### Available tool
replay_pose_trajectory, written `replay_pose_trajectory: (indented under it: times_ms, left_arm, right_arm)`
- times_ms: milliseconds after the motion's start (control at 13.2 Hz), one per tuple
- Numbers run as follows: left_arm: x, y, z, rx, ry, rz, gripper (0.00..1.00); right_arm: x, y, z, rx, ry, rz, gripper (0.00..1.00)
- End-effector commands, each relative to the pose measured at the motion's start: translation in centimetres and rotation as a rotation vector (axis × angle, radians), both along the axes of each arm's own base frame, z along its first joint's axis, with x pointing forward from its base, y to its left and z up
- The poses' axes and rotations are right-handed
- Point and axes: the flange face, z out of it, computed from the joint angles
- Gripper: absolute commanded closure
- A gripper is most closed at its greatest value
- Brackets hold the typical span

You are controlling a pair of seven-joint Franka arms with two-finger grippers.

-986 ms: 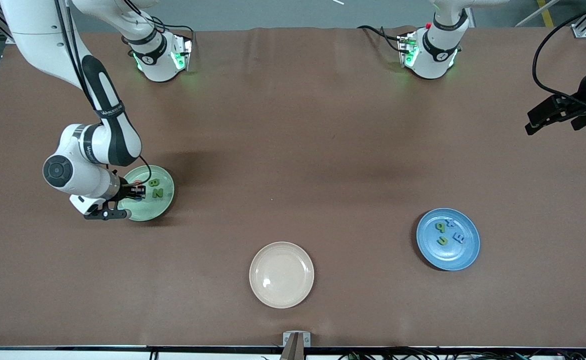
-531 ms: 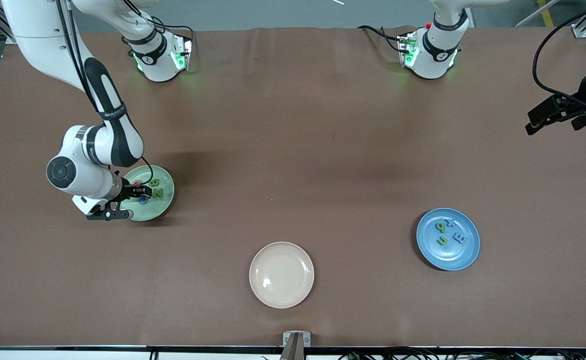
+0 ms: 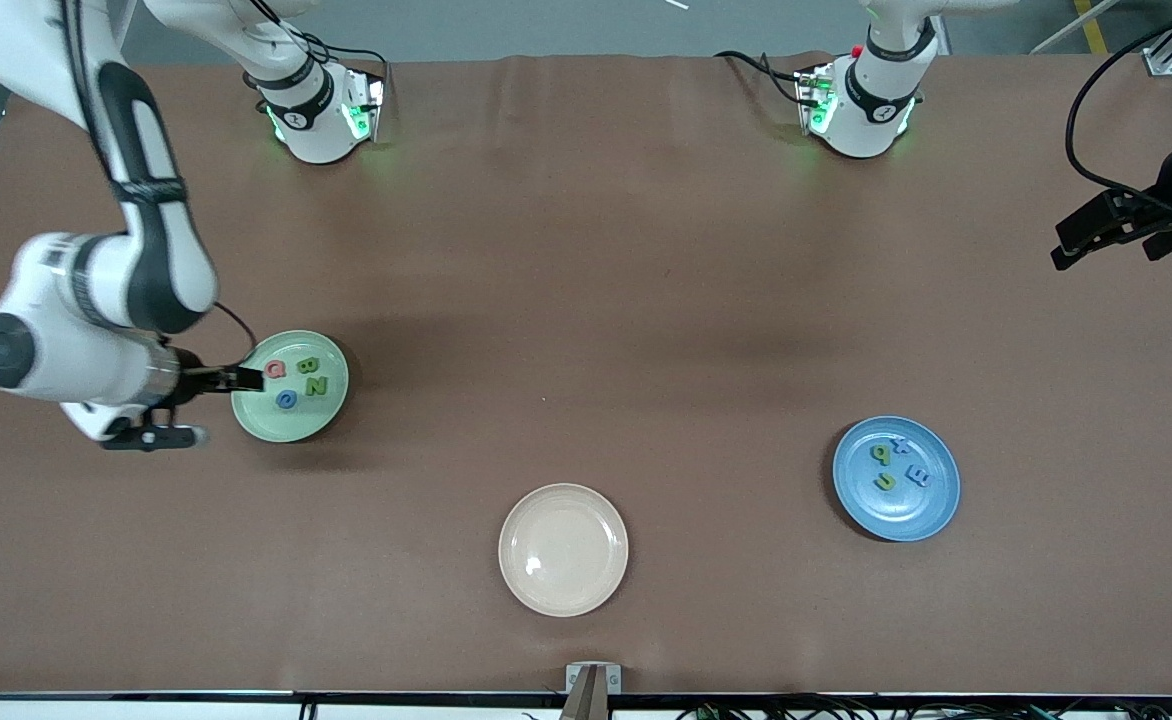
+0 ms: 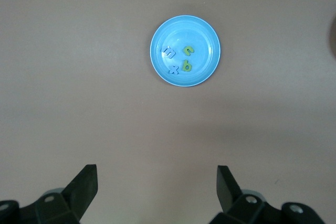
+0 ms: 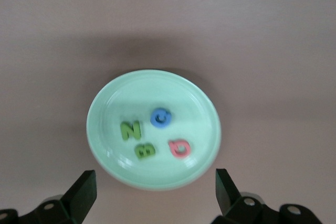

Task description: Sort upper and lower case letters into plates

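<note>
A brown bench holds a pale green plate (image 3: pixel 290 386) near the right arm's end, carrying capitals Q (image 3: pixel 275 369), G (image 3: pixel 287 400), B (image 3: pixel 306 365) and N (image 3: pixel 316 386). The right claw (image 3: pixel 246 378) hangs empty, fingers apart, over that plate's rim. The blue plate (image 3: pixel 896 479) with four small letters (image 3: pixel 894 466) lies toward the left arm's end, where the left claw (image 3: pixel 1106 232) waits, fingers apart, at the bench's edge.

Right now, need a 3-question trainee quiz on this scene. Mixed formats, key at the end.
1. Multiple choice: which plate holds the pink Q? A) green plate B) blue plate C) beige plate
2. True or false: the right tool grips the blue G.
3. Fill in: the number of letters in the blue plate is ____.

Key
1. A. It lies there with G, green B and N.
2. False. The right tool is open at the green plate's rim, and G lies loose in the plate.
3. Four: q, n, m, x. The left tool waits, open.
</note>
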Motion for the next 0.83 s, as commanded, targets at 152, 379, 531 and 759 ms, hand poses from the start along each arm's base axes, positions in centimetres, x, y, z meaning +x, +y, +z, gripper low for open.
replay_pose_trajectory:
  times_ms: [152, 379, 531, 759]
  left_arm:
    - [-0.8, 0.2, 0.4, -0.013, 0.002, -0.014, 0.00]
    - [-1.1, 0.2, 0.7, -0.012, 0.009, -0.014, 0.00]
    - [-1.2, 0.3, 0.6, -0.012, 0.019, -0.012, 0.00]
    - [-1.2, 0.3, 0.6, -0.011, 0.019, -0.012, 0.00]
  right_arm:
    - [1.8, -2.6, 13.7, -0.078, -0.001, 0.004, 0.00]
    - [2.0, -2.8, 16.6, -0.083, -0.036, 0.002, 0.00]
    - [2.2, -3.3, 17.4, -0.086, -0.052, -0.005, 0.00]
    - [2.4, -2.8, 18.1, -0.053, -0.071, -0.032, 0.00]
